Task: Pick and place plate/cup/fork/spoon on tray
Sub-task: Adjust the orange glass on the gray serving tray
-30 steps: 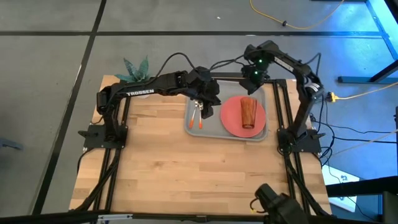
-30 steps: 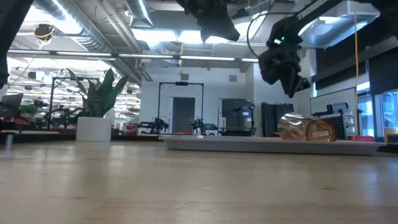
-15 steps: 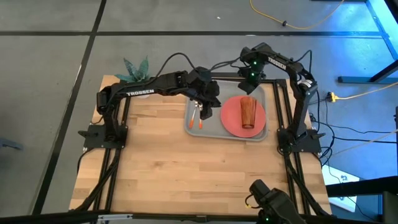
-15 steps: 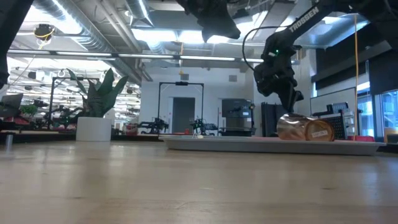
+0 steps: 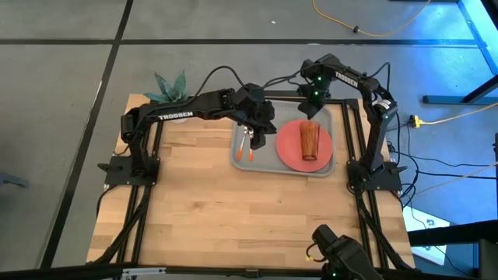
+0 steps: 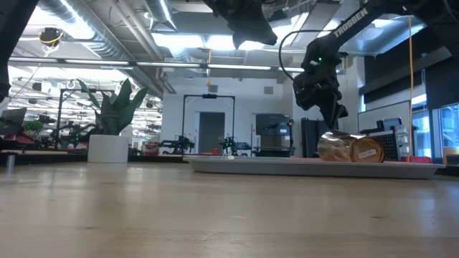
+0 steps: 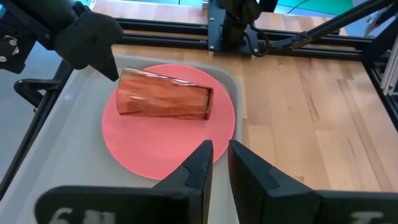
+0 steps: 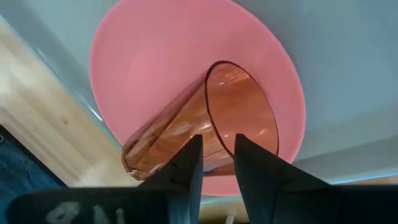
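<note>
currently the translucent amber-brown plastic cup [image 5: 310, 141] lies on its side on the flat round coral-pink plate [image 5: 291, 148], which sits in the grey rectangular tray [image 5: 265, 158] on the wooden counter [image 5: 233, 210]. right tool [image 5: 312, 105] hovers just above the cup's far end, jaws slightly parted, empty. left tool [image 5: 261, 137] hangs over the tray near the orange-handled fork and spoon [image 5: 248, 148], also slightly parted, empty.

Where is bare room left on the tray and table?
The tray is crowded: plate with the cup lying on it, fork and spoon at its left end. A grey strip between cutlery and plate is free; so is the table in front of the tray.
</note>
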### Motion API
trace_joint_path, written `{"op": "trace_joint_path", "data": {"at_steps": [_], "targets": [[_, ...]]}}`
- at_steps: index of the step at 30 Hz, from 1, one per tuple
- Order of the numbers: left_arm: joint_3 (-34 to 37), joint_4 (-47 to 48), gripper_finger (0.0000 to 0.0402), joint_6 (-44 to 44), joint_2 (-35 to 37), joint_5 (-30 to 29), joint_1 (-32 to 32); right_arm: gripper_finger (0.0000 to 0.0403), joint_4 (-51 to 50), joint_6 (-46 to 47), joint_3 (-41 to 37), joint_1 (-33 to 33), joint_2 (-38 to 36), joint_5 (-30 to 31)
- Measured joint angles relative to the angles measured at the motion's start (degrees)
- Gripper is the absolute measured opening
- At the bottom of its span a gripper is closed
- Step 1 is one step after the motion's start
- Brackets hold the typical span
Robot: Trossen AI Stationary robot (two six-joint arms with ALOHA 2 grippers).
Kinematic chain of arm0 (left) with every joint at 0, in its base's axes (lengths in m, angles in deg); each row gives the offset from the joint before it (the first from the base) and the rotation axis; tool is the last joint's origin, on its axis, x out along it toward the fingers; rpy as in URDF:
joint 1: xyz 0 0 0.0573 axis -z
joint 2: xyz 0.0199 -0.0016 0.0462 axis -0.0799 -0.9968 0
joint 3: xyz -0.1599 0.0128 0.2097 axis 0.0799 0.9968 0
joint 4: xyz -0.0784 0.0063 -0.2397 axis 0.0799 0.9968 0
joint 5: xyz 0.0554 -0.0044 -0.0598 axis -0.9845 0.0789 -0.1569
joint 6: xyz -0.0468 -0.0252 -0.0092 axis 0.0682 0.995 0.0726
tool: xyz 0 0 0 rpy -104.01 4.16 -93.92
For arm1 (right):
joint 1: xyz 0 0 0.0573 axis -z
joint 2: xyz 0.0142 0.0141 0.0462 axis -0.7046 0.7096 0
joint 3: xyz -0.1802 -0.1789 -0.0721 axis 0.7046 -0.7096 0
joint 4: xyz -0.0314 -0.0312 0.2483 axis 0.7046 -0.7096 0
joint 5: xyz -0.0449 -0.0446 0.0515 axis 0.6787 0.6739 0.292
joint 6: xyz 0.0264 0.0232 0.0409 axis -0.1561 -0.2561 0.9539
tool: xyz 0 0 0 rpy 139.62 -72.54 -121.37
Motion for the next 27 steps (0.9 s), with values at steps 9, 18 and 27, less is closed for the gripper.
{"op": "trace_joint_path", "data": {"at_steps": [9,18,27], "targets": [[0.0,0.0,0.0045,0.0,0.0,-0.02,0.02,0.0091,1.93,-1.15,-4.02,-0.02,0.0,-0.6],[0.0,-0.02,0.0045,-0.02,0.0,-0.04,0.0,0.0091,2.8,-1.1,-4.93,-0.02,0.0,-0.6],[0.0,-0.02,0.0045,-0.02,0.0,-0.04,0.0,0.0088,2.34,-0.94,-4.95,-0.02,0.0,-0.89]]}}
